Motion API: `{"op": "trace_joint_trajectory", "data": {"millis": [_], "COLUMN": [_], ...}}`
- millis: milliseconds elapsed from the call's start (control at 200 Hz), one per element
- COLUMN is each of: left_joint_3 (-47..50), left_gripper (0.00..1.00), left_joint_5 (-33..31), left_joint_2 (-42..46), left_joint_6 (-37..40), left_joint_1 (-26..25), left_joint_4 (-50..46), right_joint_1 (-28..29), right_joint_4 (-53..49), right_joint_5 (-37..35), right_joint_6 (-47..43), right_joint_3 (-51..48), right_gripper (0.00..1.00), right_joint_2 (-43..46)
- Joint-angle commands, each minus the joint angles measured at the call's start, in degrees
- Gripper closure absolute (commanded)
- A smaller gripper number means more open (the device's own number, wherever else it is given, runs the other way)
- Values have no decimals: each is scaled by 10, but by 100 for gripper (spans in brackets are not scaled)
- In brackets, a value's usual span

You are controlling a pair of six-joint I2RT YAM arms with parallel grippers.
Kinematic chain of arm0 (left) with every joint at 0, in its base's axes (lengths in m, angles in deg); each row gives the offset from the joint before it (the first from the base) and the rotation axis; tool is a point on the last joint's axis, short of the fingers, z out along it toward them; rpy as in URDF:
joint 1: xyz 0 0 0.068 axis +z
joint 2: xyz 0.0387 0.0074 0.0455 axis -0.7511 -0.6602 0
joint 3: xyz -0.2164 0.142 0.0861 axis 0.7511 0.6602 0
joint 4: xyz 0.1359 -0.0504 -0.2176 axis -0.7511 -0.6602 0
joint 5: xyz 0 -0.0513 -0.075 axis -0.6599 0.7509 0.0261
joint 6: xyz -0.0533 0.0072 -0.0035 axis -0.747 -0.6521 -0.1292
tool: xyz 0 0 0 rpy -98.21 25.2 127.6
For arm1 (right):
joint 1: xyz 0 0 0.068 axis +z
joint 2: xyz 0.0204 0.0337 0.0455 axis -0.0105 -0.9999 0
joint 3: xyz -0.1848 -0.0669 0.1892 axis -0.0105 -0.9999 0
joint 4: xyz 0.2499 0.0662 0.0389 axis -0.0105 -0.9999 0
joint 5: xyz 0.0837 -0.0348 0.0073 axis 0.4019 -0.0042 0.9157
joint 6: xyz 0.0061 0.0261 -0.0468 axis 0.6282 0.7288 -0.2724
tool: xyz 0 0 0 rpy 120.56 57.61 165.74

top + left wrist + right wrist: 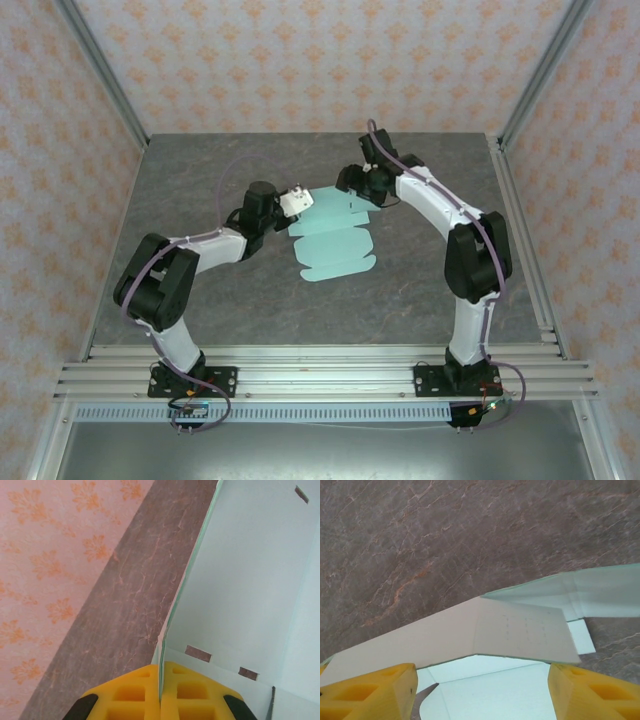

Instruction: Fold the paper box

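Pinching thin mint paper box (240, 580) edge: left hand (160, 700) | right hand (482, 680) apart (yellow pads (370, 692))

- The paper box (335, 245) lies mid-table (250, 310), between the two arms.
- The left gripper (293, 203) sits at its far-left edge, with a raised panel's edge nipped between its pads (clearest from the left wrist).
- The right gripper (355, 185) is at the far-right corner, its fingers either side of a lifted flap.
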Motion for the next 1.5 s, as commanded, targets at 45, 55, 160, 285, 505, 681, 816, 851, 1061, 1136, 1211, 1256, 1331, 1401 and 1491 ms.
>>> {"op": "trace_joint_trajectory", "data": {"millis": [45, 55, 160, 285, 505, 681, 816, 851, 1061, 1136, 1211, 1256, 1331, 1401, 1491], "left_joint_3": [22, 24, 31, 40, 44, 56, 62, 62, 59, 59, 60, 61, 60, 58, 58], "left_gripper": [100, 100, 100, 100, 100, 100, 100, 100, 100, 100, 100, 100, 100, 100, 100], "left_joint_5": [-59, -60, -77, -97, -125, -150, -162, -161, -159, -160, -163, -164, -165, -167, -169], "left_joint_2": [23, 24, 28, 24, 8, -10, -31, -34, -39, -41, -40, -39, -39, -41, -43], "left_joint_6": [34, 34, 49, 72, 85, 104, 104, 103, 99, 105, 105, 106, 106, 107, 108], "left_joint_1": [-17, -18, -28, -36, -49, -58, -61, -61, -62, -61, -61, -61, -62, -61, -61], "left_joint_4": [86, 87, 107, 115, 145, 185, 207, 207, 207, 208, 211, 214, 215, 215, 216], "right_joint_1": [-40, -41, -57, -73, -75, -63, -49, -45, -33, -30, -29, -29, -29, -29, -25], "right_joint_4": [-28, -28, -21, -3, 34, 41, 27, 22, -18, -42, -59, -64, -78, -90, -81], "right_joint_5": [9, 11, 32, 36, 96, 92, 75, 68, 27, 8, -13, -19, -17, -7, 4], "right_joint_6": [-38, -39, -36, -32, -14, -16, -29, -34, -59, -75, -84, -87, -85, -80, -73], "right_joint_3": [32, 33, 19, -3, -12, -1, 27, 36, 87, 112, 131, 141, 161, 178, 178], "right_gripper": [31, 31, 35, 36, 41, 40, 40, 40, 40, 40, 39, 39, 39, 39, 38], "right_joint_2": [59, 61, 74, 87, 53, 26, -1, -7, -37, -40, -36, -36, -47, -67, -83]}}
